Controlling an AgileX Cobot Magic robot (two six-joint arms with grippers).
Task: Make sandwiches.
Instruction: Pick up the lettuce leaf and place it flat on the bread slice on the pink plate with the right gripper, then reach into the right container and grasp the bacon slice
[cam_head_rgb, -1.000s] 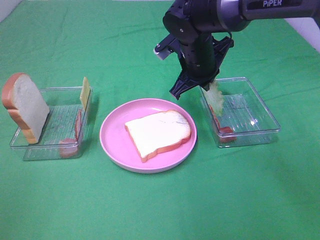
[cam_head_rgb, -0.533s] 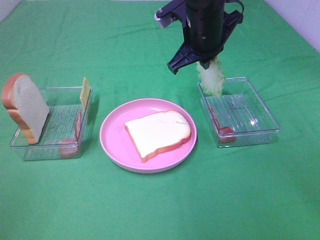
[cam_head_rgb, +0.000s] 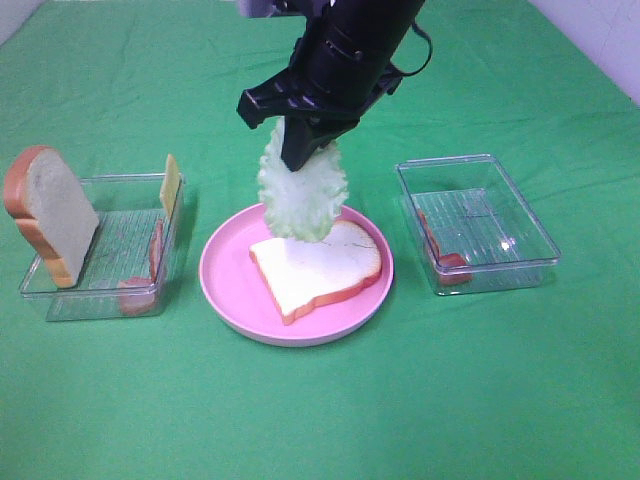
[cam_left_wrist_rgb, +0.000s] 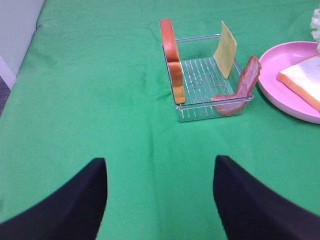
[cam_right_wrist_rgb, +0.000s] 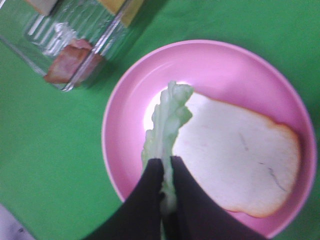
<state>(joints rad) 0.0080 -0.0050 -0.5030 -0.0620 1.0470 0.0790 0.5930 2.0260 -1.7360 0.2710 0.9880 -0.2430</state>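
Note:
A white bread slice (cam_head_rgb: 318, 265) with orange-brown crust lies flat on the round pink plate (cam_head_rgb: 222, 270). My right gripper (cam_head_rgb: 302, 148) is shut on a pale green lettuce leaf (cam_head_rgb: 302, 190) that hangs above the slice's far left part; the right wrist view shows the leaf (cam_right_wrist_rgb: 167, 126) pinched between the fingers (cam_right_wrist_rgb: 150, 192) over the bread (cam_right_wrist_rgb: 235, 157). A second bread slice (cam_head_rgb: 48, 213), a cheese square (cam_head_rgb: 171, 185) and bacon (cam_head_rgb: 155, 250) stand in the left tray (cam_head_rgb: 100, 298). My left gripper (cam_left_wrist_rgb: 157, 197) is open and empty, back from that tray (cam_left_wrist_rgb: 210, 107).
A clear tray (cam_head_rgb: 525, 262) at the right holds one bacon strip (cam_head_rgb: 440, 250). Everything rests on a green cloth (cam_head_rgb: 320, 400). The right arm reaches in from the far side over the plate.
My right gripper lifted the lettuce out of the right tray and carried it left; it now hangs over the bread on the pink plate. The left arm has not visibly moved.

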